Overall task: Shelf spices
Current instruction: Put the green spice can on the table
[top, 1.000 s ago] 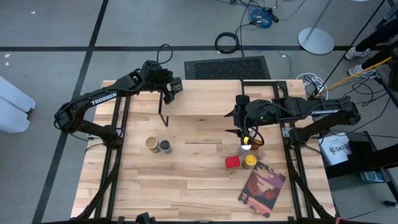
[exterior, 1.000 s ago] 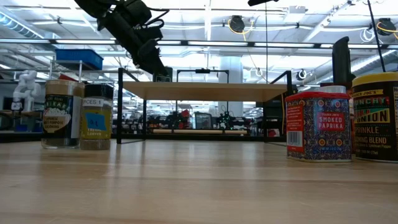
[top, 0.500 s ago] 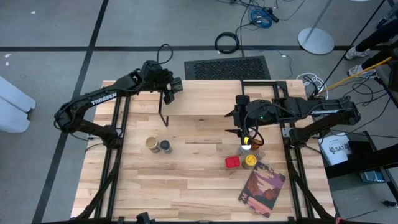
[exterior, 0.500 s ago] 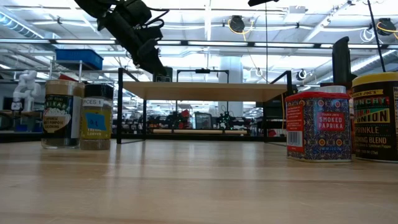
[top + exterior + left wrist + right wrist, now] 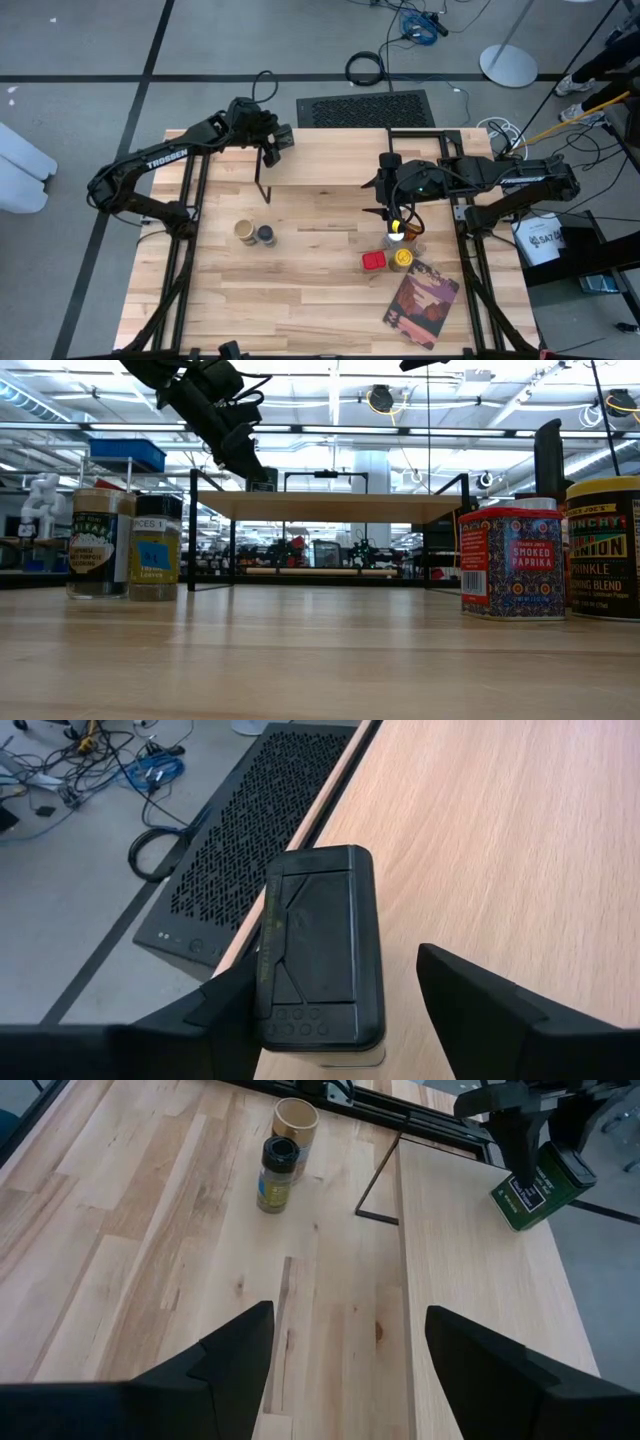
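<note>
**Left gripper at the shelf's far corner with a dark tin between its fingers**

The left gripper (image 5: 272, 146) sits over the far left corner of the shelf (image 5: 330, 160), the low rack with a pale plank top on black legs. Between its fingers stands a dark green tin with a black lid (image 5: 320, 955), resting on the plank at its edge. In the left wrist view one finger lies against the tin's side while a gap shows on the other side, so I cannot tell whether the tin is gripped or already released. The right wrist view shows the same tin (image 5: 540, 1185) tilted a little under that gripper.

The right gripper (image 5: 396, 217) hangs just past the shelf's near edge, above bare table; its fingers (image 5: 235, 1350) stand apart with nothing between them.

On the wood-plank table (image 5: 310, 290) stand a red smoked paprika tin (image 5: 511, 563) and a yellow-lidded crunchy onion jar (image 5: 605, 545), with a reddish-purple book (image 5: 421, 303) just beside them. On the table's left half, a tan-topped jar (image 5: 245, 231) and a black-topped jar (image 5: 265, 235) stand touching, well apart from the others.
</note>
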